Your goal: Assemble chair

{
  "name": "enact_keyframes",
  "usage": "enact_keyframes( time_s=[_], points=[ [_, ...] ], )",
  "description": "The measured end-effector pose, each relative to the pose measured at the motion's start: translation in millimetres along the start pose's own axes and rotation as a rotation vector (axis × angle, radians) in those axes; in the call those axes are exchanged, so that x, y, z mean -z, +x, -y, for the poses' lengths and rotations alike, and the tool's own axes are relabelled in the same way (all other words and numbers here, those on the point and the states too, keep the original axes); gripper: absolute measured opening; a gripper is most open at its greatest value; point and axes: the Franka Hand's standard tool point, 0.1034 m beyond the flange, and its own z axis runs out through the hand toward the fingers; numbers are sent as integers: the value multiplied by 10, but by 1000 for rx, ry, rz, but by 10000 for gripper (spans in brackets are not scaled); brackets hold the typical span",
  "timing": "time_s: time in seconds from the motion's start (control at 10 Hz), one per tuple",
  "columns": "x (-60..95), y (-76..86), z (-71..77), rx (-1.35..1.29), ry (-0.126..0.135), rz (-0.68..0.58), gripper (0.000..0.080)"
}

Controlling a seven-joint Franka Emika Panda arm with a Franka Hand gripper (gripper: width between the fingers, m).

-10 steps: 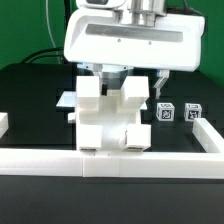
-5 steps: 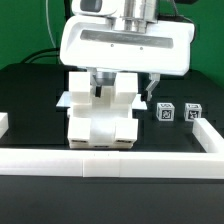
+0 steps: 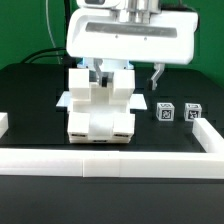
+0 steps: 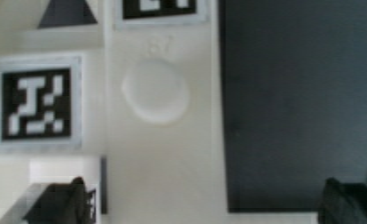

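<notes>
Chair (image 3: 100, 112) has slid toward the exterior view's left beneath the wide-spread hand (image 3: 127, 75).

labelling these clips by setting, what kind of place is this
Probably a robotics lab test bench: a robot arm over a black table fenced by a low white wall, and white chair parts bearing square tag markers.

The partly built chair (image 3: 100, 115) stands on the table (image 3: 30, 85), just behind the border wall (image 3: 110, 160). Two tagged blocks (image 3: 165, 112) sit side by side at the exterior view's right of it.
</notes>
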Motion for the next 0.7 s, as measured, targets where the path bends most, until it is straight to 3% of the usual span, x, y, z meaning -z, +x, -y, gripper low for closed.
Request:
enact_keyframes(
  time_s=[0.1, 0.3, 0.5, 0.7],
  points=[
    [125, 20, -19, -1, 16, 5, 649],
    [272, 65, -259, 15, 22, 1, 649],
    [292, 65, -395, 10, 12, -3, 649],
    [277, 58, -391, 9, 12, 0, 649]
  ],
)
